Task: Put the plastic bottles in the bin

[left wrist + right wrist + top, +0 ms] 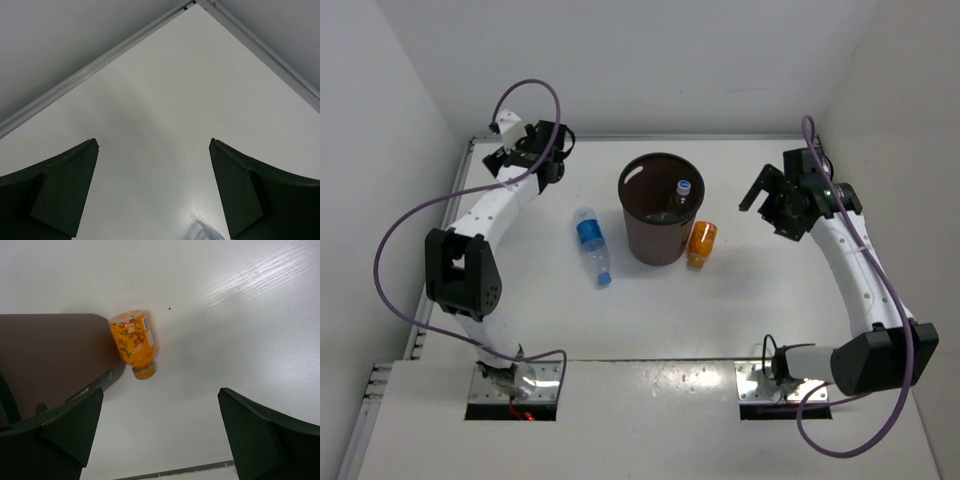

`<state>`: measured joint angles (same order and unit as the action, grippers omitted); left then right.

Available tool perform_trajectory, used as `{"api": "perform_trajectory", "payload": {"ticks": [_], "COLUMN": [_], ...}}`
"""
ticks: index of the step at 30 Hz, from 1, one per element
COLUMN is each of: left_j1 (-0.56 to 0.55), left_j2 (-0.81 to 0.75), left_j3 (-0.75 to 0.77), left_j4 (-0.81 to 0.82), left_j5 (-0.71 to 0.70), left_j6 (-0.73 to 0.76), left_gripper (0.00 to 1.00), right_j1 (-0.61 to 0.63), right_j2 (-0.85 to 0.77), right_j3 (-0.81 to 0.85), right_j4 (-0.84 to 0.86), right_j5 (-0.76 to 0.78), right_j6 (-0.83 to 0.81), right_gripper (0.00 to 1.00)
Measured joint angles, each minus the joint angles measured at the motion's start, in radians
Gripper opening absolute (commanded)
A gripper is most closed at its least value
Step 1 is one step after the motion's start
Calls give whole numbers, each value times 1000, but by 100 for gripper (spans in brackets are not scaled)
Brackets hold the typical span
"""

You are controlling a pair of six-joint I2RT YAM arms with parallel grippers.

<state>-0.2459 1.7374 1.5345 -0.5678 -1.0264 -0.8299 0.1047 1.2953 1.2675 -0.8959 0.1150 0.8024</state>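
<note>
My left fingers (533, 150) hang spread wide with nothing in them, at the far left of the bench (520, 300) near the corner. They are well apart from the blue-label bottle (590, 243), which lies on its side to the left of the bin (642, 235). The bin stands mid-bench with one clear bottle (681, 191) already inside. The orange bottle (701, 243) lies at the foot of the bin on its right side. My right fingers (770, 207) hover beyond it, also spread and empty.

The orange bottle is the trouble, I think. It lies so close to the bin that a finger coming down on that side could strike the wall and shove or tip the bin. Both loose bottles are round and lie flat, so a lopsided pinch may squirt them away rolling. A release too low or off-centre could knock a bottle on the rim.

Only the overhead view shows the bottle in the bin and the blue-label one. My right wrist view gives the orange bottle's label and cap, and its base up by the brown wall; whether they touch I cannot tell. My left wrist view shows bare bench, the corner, and a clear sliver (202, 232) at its bottom edge, too little to name.
</note>
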Motion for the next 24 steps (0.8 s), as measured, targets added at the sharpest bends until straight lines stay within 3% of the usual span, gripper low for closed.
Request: {"api": "perform_trajectory", "payload": {"ticks": [14,24], "left_j1": [92,95], "left_j2": [140,146], "left_j3": [39,40], "left_j4": [23,61], "left_j5": [111,150], "left_j6": [-6,9], "left_gripper": [100,100], "right_j1": [-25,-37], "right_j2": [26,31], "right_j3": [-116,-151], "right_j4": [27,74], "right_j5": [-123,-205], "right_j6": [5,14], "right_gripper": [100,100]}}
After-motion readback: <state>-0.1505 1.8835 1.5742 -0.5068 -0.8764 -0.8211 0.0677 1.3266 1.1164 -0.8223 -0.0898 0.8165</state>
